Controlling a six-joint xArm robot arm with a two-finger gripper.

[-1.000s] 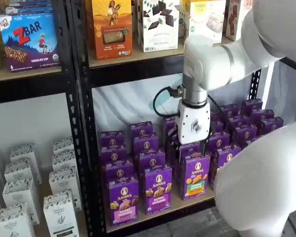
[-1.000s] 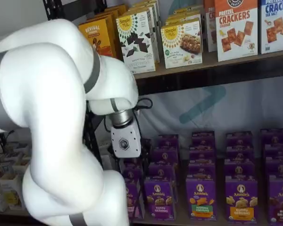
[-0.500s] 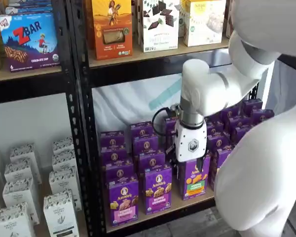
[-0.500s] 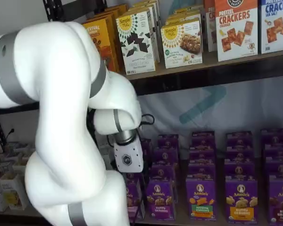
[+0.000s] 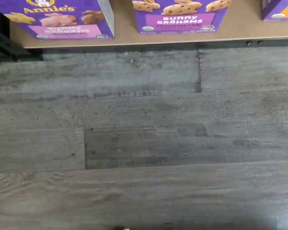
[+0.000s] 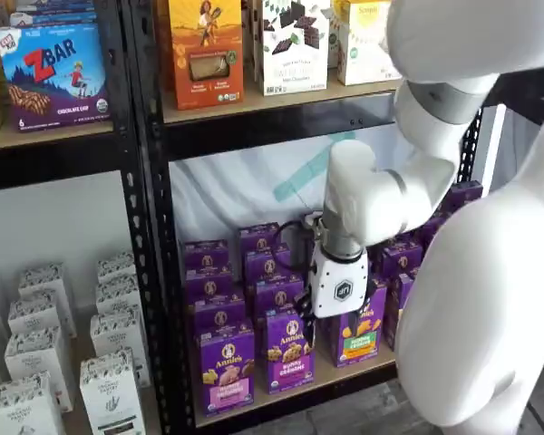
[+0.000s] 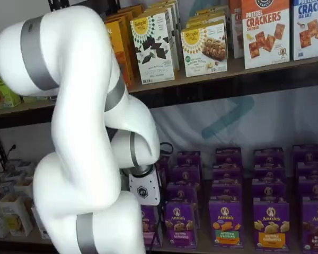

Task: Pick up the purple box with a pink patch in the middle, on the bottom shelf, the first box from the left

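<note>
The purple box [image 6: 225,369] with the pink band stands upright at the left end of the front row on the bottom shelf [image 6: 349,372]. In the wrist view its pink band [image 5: 62,19] shows at the shelf's front edge [image 5: 134,38]. In a shelf view the arm hides most of it [image 7: 150,225]. My gripper [image 6: 341,319] hangs in front of the middle boxes, to the right of the purple box and above its top. Only its white body shows plainly in both shelf views [image 7: 143,206]. The fingers are lost against the dark boxes.
A like box with a purple-white band [image 6: 290,352] stands right of the purple box and also shows in the wrist view [image 5: 180,14]. A green-band box [image 6: 360,337] follows. Several rows of purple boxes stand behind. A black upright [image 6: 154,272] is left of the boxes. Grey floor planks [image 5: 144,143] lie below.
The gripper has moved down and to the left in front of the purple boxes, closer to the front row. The boxes have not moved.
</note>
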